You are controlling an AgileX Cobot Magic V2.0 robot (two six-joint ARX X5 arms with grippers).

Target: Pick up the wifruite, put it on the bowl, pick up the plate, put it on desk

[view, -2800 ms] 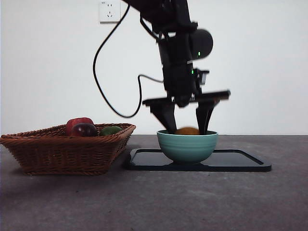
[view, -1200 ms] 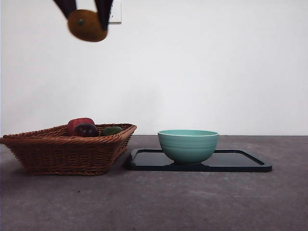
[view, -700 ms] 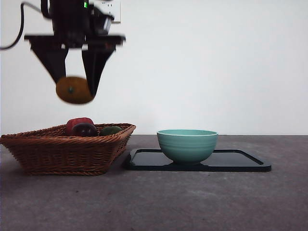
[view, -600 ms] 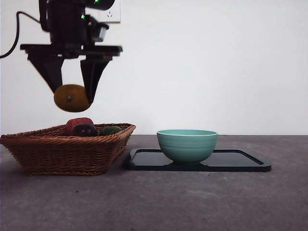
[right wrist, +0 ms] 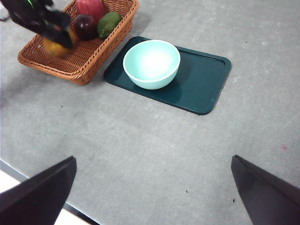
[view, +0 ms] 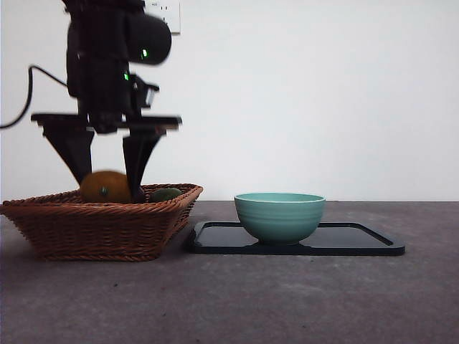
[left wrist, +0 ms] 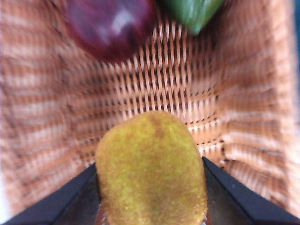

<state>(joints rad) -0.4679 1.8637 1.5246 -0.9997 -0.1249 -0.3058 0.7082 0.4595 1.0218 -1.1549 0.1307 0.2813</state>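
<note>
Left claw [view: 105,188] grips the orange fruit [view: 105,186] between its jaws, low inside the wicker basket [view: 100,229] at left of the front view. Teal bowl [view: 280,216] stands empty on the black tray [view: 358,244], centre frame. Right claw [right wrist: 154,197] hangs spread wide above the tabletop [right wrist: 140,140].

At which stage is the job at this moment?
Nothing looks finished. The bowl is empty on the black tray. In hand: the left gripper holds the wifruite down inside the wicker basket. Left: release the fruit in the basket, then move the plate onto the desk. The right gripper waits, open.
</note>
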